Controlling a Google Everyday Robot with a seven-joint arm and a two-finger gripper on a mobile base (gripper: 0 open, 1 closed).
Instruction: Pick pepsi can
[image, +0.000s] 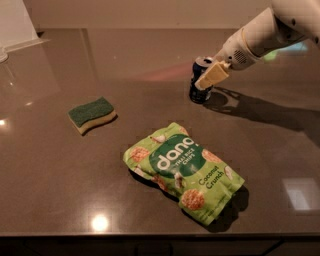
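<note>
The pepsi can (200, 95), a small dark navy can with a silver top, stands upright on the dark countertop (150, 60) at the back right. My gripper (204, 76) comes in from the upper right on a white arm (260, 35) and is at the can's upper half, with its tan tip crossing the front of the can. The can rests on the counter.
A green chip bag (185, 170) lies flat in front of the can, near the counter's front edge. A green and yellow sponge (91, 114) lies to the left. A pale wall or panel (15, 22) stands at the back left.
</note>
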